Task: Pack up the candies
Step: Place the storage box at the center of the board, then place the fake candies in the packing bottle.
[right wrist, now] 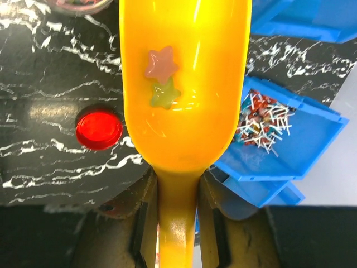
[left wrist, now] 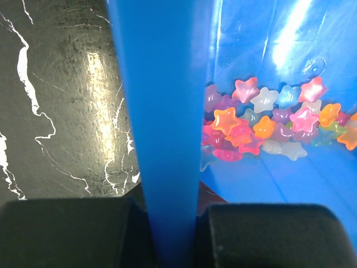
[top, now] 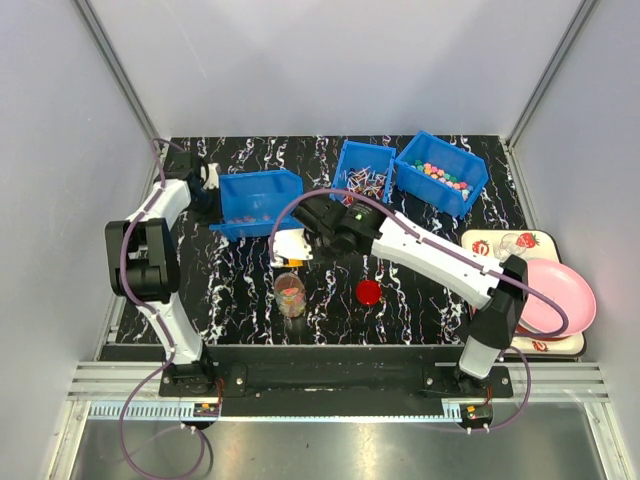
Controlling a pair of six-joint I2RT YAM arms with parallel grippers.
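Black counter (top: 420,300), white-veined, grey walls on three sides. Three blue bins run along the upper part of the overhead frame. The left bin (top: 258,200) is tilted — the left pincer (left wrist: 170,234) is clamped tight on its wall, one finger on either side. Star candies (left wrist: 262,128) are heaped in its low corner (pink, orange, blue, white). The right pincer (right wrist: 177,218) is closed round the handle of the yellow scoop (right wrist: 184,84); in its bowl are two more stars — one pink, one green, touching. Overhead, the scoop sits mid-frame, just above a clear jar (top: 290,295) with sweets inside. A red lid (top: 368,292) lies flat to the right of the jar. In the middle bin (top: 363,172): small lollipops on white sticks. In the right bin (top: 440,172): small coloured balls.
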